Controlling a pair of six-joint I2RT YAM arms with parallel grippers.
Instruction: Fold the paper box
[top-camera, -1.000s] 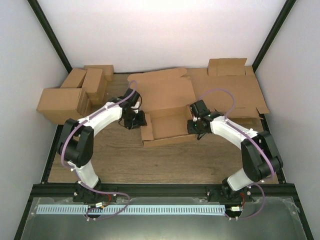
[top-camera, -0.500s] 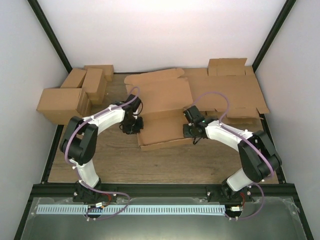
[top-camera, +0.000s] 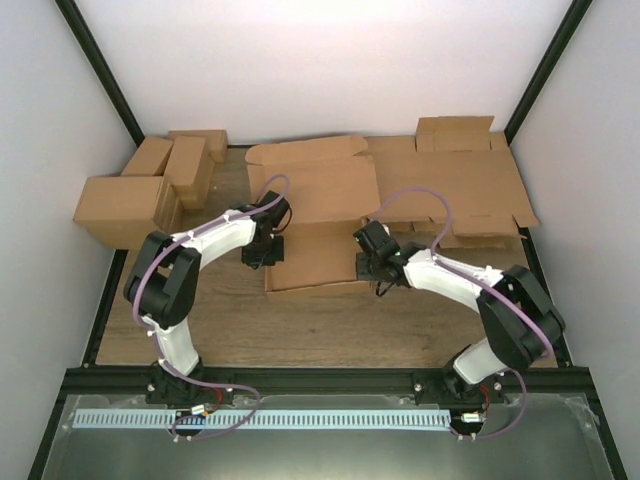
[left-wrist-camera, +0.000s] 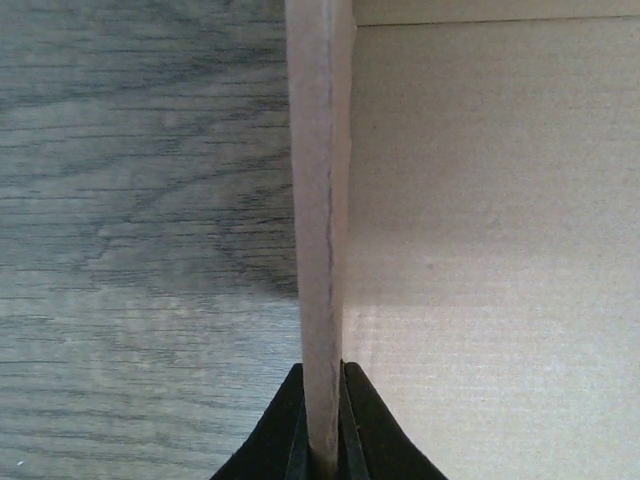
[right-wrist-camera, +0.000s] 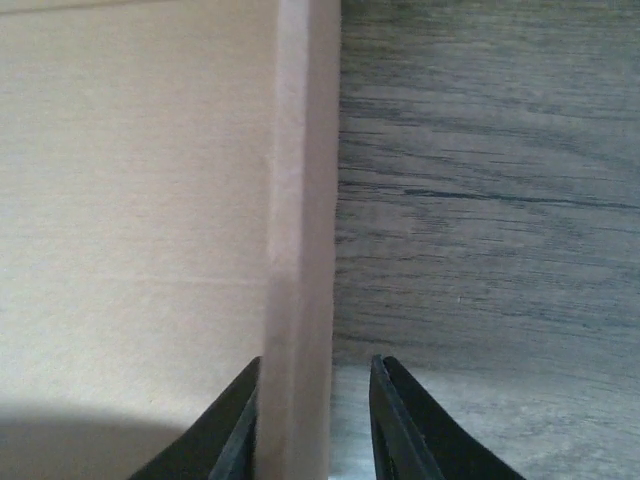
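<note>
The paper box (top-camera: 318, 262) lies in the middle of the wooden table, its side walls raised and its big lid flap (top-camera: 315, 180) spread out behind. My left gripper (top-camera: 264, 250) is at the box's left wall. In the left wrist view that wall (left-wrist-camera: 320, 200) stands on edge, and the left gripper (left-wrist-camera: 322, 372) is shut on it. My right gripper (top-camera: 368, 268) is at the right wall. In the right wrist view this wall (right-wrist-camera: 303, 220) rests against the left finger of the right gripper (right-wrist-camera: 315, 365), which is open, with a gap to the other finger.
A cluster of brown cartons (top-camera: 140, 195) sits at the back left. A pile of flat cardboard sheets (top-camera: 470, 190) fills the back right. Black frame rails (top-camera: 320, 375) run along the table edges, and bare wood (top-camera: 320, 325) lies in front of the box.
The box and both grippers have shifted left. My left gripper has shut on the left wall. My right gripper has loosened from the right wall and now stands open.
</note>
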